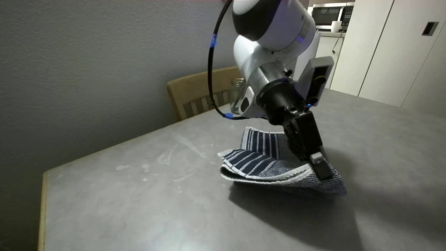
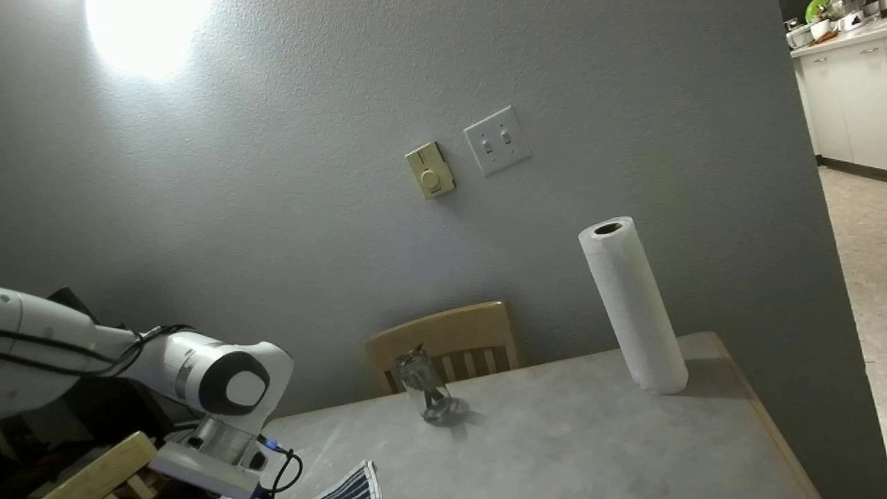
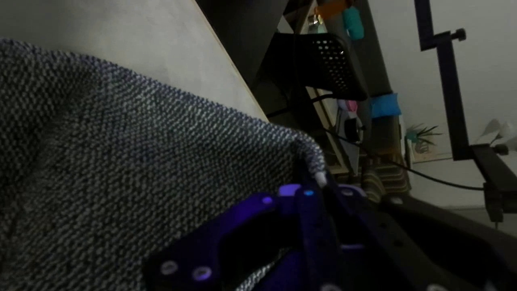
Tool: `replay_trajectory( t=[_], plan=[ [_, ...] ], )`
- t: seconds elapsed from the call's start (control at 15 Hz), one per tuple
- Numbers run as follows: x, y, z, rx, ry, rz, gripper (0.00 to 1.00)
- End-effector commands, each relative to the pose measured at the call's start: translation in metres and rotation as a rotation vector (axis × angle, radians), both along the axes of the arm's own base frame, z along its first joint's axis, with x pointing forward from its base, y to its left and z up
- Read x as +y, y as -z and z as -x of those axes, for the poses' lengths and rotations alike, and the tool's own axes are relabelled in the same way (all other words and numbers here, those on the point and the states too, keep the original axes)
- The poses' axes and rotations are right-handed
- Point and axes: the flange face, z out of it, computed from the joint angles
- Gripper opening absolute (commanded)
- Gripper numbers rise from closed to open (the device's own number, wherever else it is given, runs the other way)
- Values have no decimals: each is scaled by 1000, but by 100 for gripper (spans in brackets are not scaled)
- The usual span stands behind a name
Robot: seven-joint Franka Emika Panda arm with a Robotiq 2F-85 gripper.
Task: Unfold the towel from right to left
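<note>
The towel [image 1: 252, 162] is dark blue-grey with a pale edge and white stripes at its left end in an exterior view. It is folded over on itself, and its near side is raised above the table with a shadow beneath. Only a striped corner of the towel [image 2: 355, 485] shows at the bottom of an exterior view. In the wrist view the grey-blue towel [image 3: 153, 161] fills the left. My gripper [image 1: 323, 170] is shut on the towel's edge at its right part; the fingers [image 3: 323, 182] pinch this edge in the wrist view. The towel's underside is hidden.
A glass jar [image 2: 424, 391] stands on the table [image 1: 122, 202] near the wall, with a wooden chair [image 2: 450, 333] behind it. A paper towel roll [image 2: 634, 305] stands near the table's end. The wall [image 1: 104, 69] runs along the table's far side.
</note>
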Motion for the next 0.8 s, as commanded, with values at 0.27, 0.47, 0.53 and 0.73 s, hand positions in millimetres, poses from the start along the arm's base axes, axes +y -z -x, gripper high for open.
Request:
replay_trajectory(
  t=[0.27, 0.47, 0.53, 0.73],
  plan=[
    [21, 29, 4, 112, -169, -149, 1],
    [30, 36, 5, 139, -198, -145, 1],
    [33, 38, 5, 146, -209, -141, 1],
    [39, 44, 6, 163, -245, -122, 19]
  ],
)
